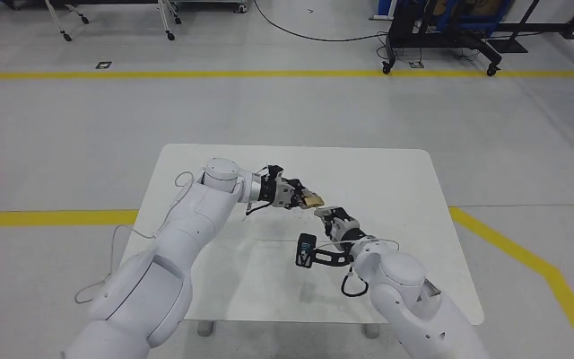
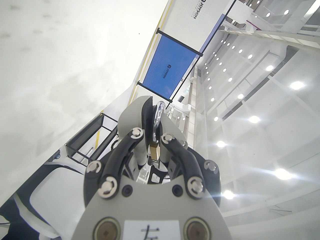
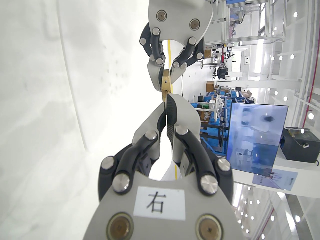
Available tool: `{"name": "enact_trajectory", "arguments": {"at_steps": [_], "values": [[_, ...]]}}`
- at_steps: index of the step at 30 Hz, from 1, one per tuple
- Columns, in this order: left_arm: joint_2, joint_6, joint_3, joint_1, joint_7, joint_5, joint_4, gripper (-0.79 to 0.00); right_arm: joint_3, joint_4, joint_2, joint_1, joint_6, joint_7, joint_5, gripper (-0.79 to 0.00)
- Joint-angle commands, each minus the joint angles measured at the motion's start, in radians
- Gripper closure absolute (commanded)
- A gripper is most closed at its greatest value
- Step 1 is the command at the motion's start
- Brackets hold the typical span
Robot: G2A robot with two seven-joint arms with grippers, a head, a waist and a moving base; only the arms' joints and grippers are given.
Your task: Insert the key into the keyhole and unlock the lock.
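Clamping 1 brass lock [image 3: 165, 84], left tool [image 2: 156, 112]; right tool [image 3: 167, 104] pinched together, touching it, over 1 table [image 1: 386, 170].

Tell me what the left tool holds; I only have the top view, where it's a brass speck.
Observer: The left tool is shut on the lock, pinching its brass body.
Operator: And the other one?
Observer: The right tool is shut too, right at the lock's brass body.
Operator: Keyhole visible?
Observer: A small dark spot sits on the lock's narrow face; I can't tell if it's the keyhole.
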Motion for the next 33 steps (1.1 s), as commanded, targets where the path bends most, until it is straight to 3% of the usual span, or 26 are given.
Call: {"name": "enact_trajectory", "arguments": {"at_steps": [1,13,14,15,17,19,27,30,32,33], "values": [[-0.001,0.001,-0.001,0.000,0.000,0.004,0.000,0.000,-0.003,0.001,-0.001,0.002,0.000,0.004,-0.001,0.000],[-0.005,0.001,-0.012,0.002,-0.005,0.019,0.002,0.000,-0.029,0.029,-0.013,0.027,0.012,0.054,-0.010,0.000],[-0.005,-0.001,-0.013,0.003,-0.006,0.020,0.002,0.000,-0.031,0.032,-0.014,0.029,0.012,0.057,-0.007,-0.052],[-0.006,-0.002,-0.014,0.003,-0.006,0.022,0.003,0.000,-0.032,0.033,-0.015,0.032,0.012,0.059,-0.006,-0.175],[-0.006,-0.005,-0.016,0.005,-0.005,0.023,0.004,0.000,-0.034,0.036,-0.017,0.034,0.015,0.065,-0.001,-0.326],[-0.007,-0.007,-0.019,0.006,-0.006,0.023,0.005,0.000,-0.030,0.038,-0.018,0.034,0.022,0.066,0.011,-0.785],[0.001,-0.073,-0.056,-0.004,0.070,0.009,0.027,0.000,0.070,-0.023,-0.007,-0.030,0.009,-0.034,0.127,-0.785],[0.007,-0.131,-0.058,-0.006,0.105,0.039,0.020,0.000,0.140,-0.038,0.001,-0.067,-0.023,-0.146,0.253,-0.665],[0.010,-0.172,-0.057,-0.008,0.141,0.065,0.012,0.000,0.191,-0.044,0.007,-0.091,-0.045,-0.205,0.316,-0.483],[0.012,-0.189,-0.061,-0.005,0.146,0.065,0.008,0.000,0.208,-0.046,0.010,-0.103,-0.052,-0.227,0.338,-0.453]]}}
